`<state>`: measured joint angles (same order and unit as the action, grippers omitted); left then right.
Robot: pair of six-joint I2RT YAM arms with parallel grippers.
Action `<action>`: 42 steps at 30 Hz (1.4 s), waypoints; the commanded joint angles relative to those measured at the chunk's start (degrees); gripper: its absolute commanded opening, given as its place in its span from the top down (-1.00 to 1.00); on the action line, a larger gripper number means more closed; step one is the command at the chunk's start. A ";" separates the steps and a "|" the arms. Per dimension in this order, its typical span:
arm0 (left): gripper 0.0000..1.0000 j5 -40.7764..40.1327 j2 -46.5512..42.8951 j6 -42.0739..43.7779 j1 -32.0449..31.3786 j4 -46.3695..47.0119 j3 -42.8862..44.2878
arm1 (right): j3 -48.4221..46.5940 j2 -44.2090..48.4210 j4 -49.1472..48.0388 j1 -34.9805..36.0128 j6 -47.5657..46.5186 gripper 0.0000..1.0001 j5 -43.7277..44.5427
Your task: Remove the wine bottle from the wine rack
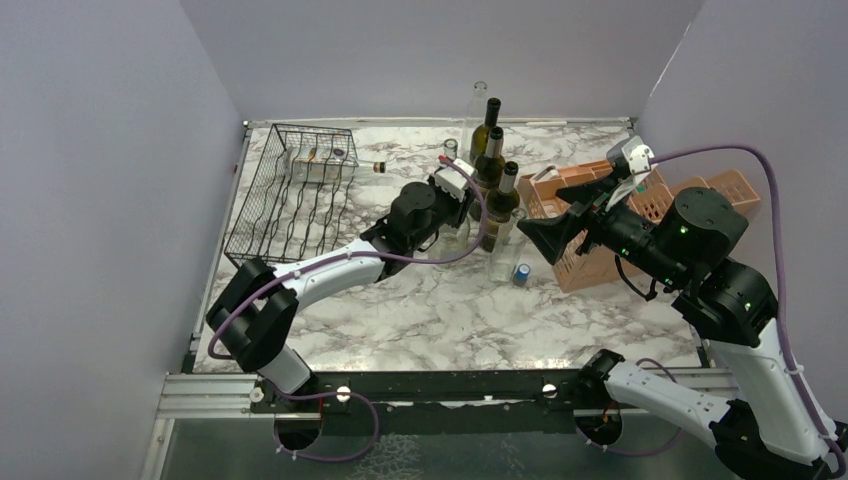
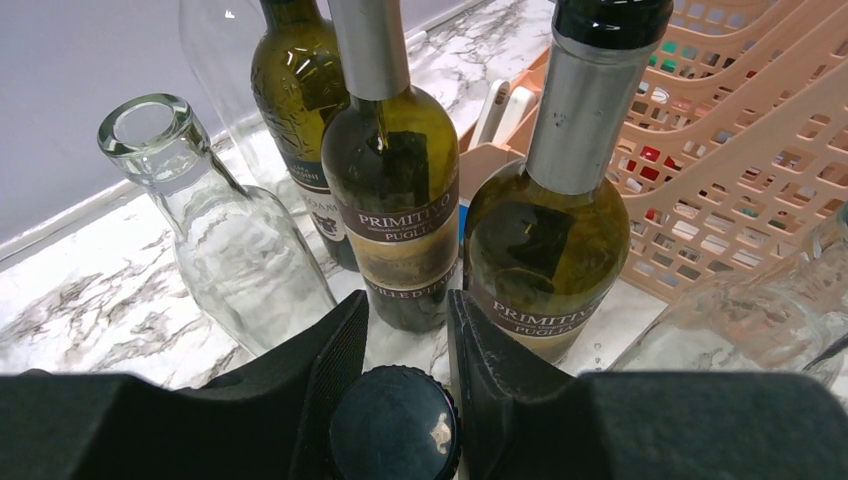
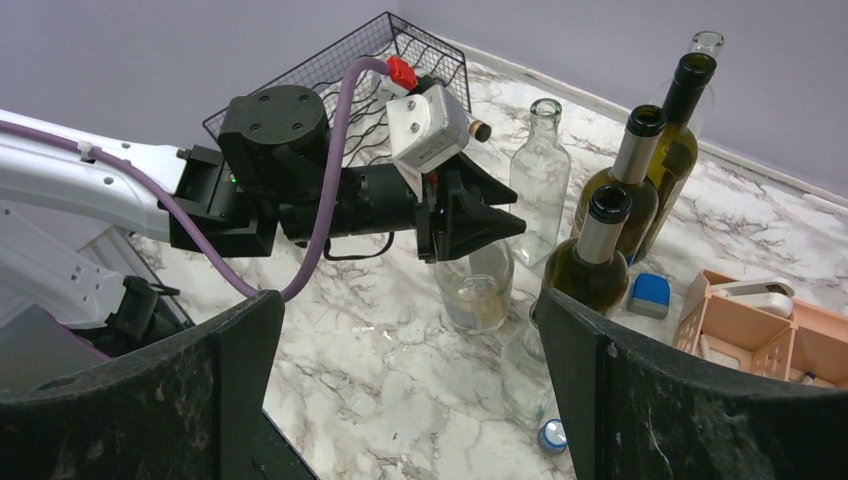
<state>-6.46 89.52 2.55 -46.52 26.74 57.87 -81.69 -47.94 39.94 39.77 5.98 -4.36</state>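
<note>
Right fingers (image 3: 235, 390): spread wide, holding nothing, at 3 o'clock of wine bottle (image 3: 476, 288).
Left fingers (image 2: 335, 350): pinching dark cap of wine bottle.
Wine bottle: off wine rack, standing straight on tabletop (image 1: 420, 320) near middle. Neck points up, long way runs up-down. Clear glass, pale yellow low inside.
Three dark bottles (image 2: 395, 190): standing at 1 o'clock, empty clear bottle (image 2: 225, 235) beside.
Orange crate (image 2: 760, 160): 3 o'clock, white flat thing (image 3: 757, 294) in one box.
Wine rack (image 1: 290, 200): 10 o'clock, white shape (image 1: 320, 165) lying inside far end.
</note>
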 commanded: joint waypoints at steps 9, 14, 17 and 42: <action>-0.02 -1.99 -3.24 -3.48 -0.11 9.82 1.13 | 0.03 -0.04 0.05 -0.04 0.42 -0.99 0.30; -0.98 -0.69 -6.15 -3.59 -0.07 9.09 -0.75 | 0.34 -0.14 -0.29 -0.05 0.53 -0.99 0.09; -0.99 -0.84 -9.53 -3.17 -0.11 6.62 -2.28 | 1.02 -0.08 -0.75 -0.05 0.58 -0.99 0.03; -0.99 12.51 -34.62 -6.40 31.43 -20.51 0.72 | -9.17 -20.79 -11.79 -3.87 -2.81 -0.99 29.03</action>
<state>1.30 55.40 -1.87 -16.49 8.38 55.86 -86.21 -66.96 33.91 39.07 4.86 20.97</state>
